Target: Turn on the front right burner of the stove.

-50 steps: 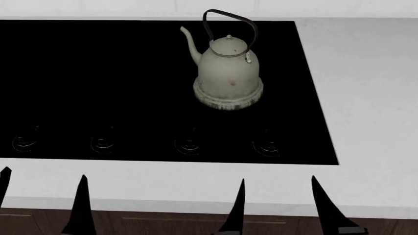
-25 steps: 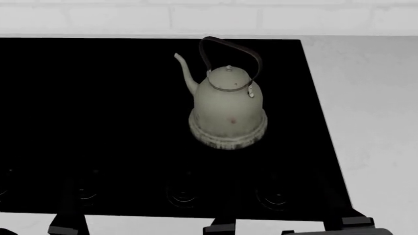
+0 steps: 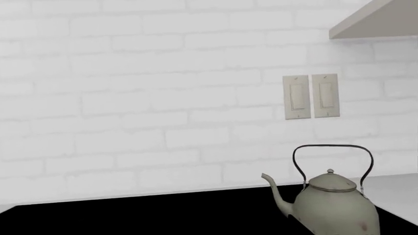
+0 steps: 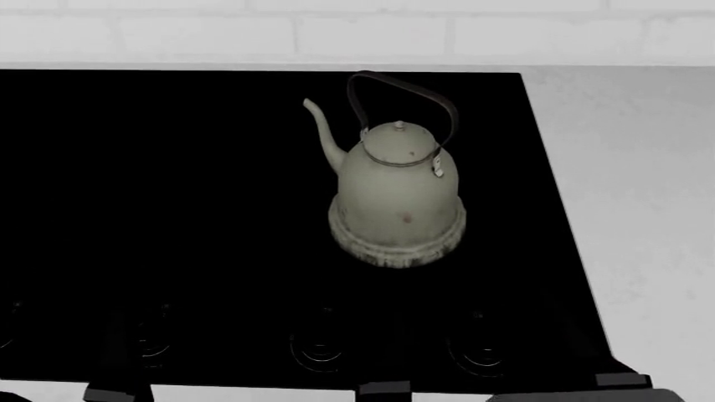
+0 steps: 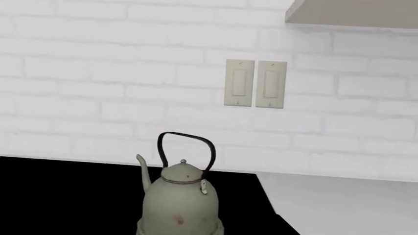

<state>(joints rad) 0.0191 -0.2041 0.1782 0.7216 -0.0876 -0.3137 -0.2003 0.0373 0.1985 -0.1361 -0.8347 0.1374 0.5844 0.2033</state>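
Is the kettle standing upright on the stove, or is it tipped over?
Upright. The kettle rests on its round base on the stove, lid knob on top and handle arched above it; both wrist views show the same.

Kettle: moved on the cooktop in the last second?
No. The kettle still sits behind the gap between the stove's two rightmost controls; the head view shifted, not the kettle.

The stove point(image 4: 167, 184) is showing glossy black glass; the kettle point(image 4: 397, 197) is looking like dull, speckled, worn metal.
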